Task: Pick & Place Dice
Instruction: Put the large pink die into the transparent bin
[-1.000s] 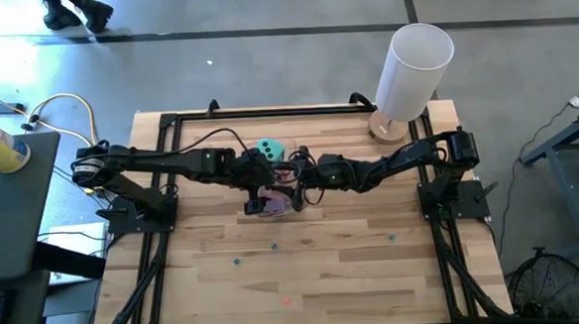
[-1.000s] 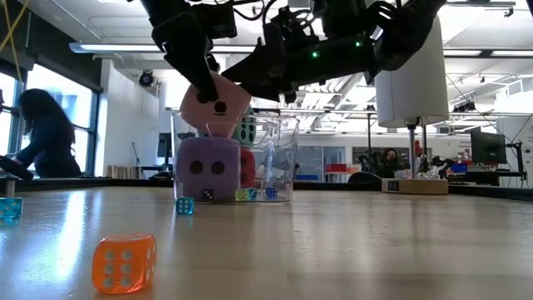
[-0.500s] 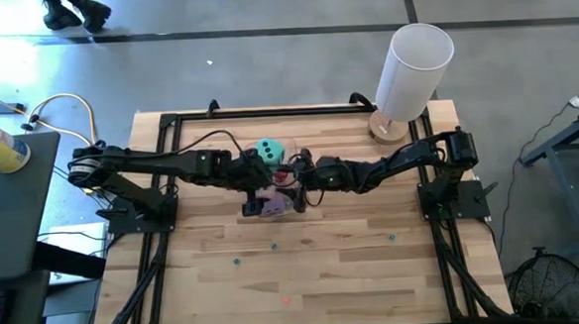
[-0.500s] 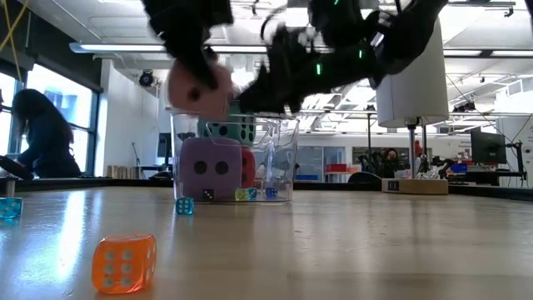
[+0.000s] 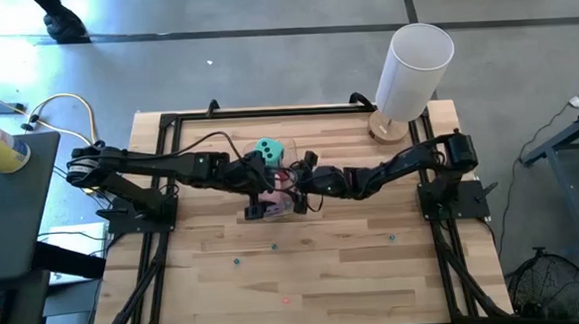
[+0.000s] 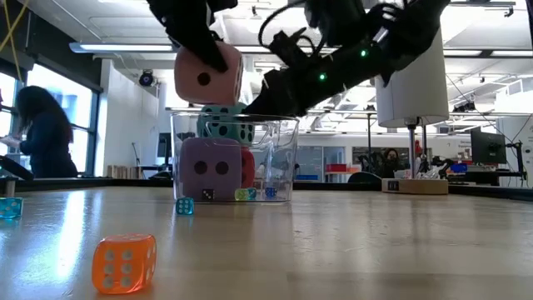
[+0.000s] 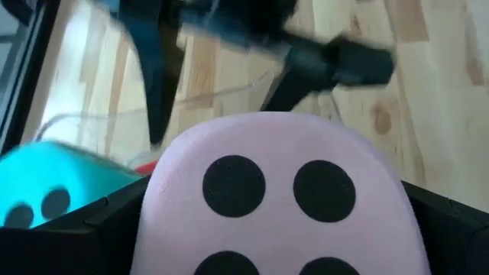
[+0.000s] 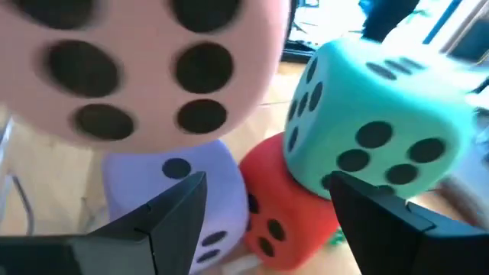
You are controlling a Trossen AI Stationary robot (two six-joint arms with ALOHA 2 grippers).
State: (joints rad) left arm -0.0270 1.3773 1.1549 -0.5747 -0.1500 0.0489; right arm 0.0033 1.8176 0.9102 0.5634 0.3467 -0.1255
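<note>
My left gripper (image 7: pixel 267 237) is shut on the pink die (image 6: pixel 208 75), which hangs just above the rim of a clear container (image 6: pixel 283 158) in mid-table. Inside it the purple die (image 6: pixel 210 167) and the red die (image 6: pixel 247 167) stand side by side. The teal die (image 6: pixel 226 125) lies on top of them and pokes above the rim. My right gripper (image 6: pixel 277 87) hovers open at the container's rim on the side of the right arm, with nothing between its fingers (image 8: pixel 176 221). Whether it touches the rim I cannot tell. My left gripper pinches the pink die between its two fingers (image 7: pixel 69 229), on two opposite faces (image 7: pixel 157 229). The fingers slant downward from the table's left side. The die is lifted clear, nearly level, over the container's left part, and a face with dark pips (image 7: pixel 233 183) looks back at the wrist.
A tall white cylinder (image 5: pixel 414 71) on a wooden base stands at the far right corner. A small orange die (image 6: pixel 123 262) and a tiny blue one (image 6: pixel 184 206) lie on the near table, with scattered beads (image 5: pixel 274 247). A person (image 6: pixel 42 133) sits in the room beyond.
The pink die has risen from the container's mouth, where one corner dipped inside, to just above the rim, and has turned from tilted to nearly level. My right gripper has rolled at the wrist beside the rim. The container has stayed in place.
</note>
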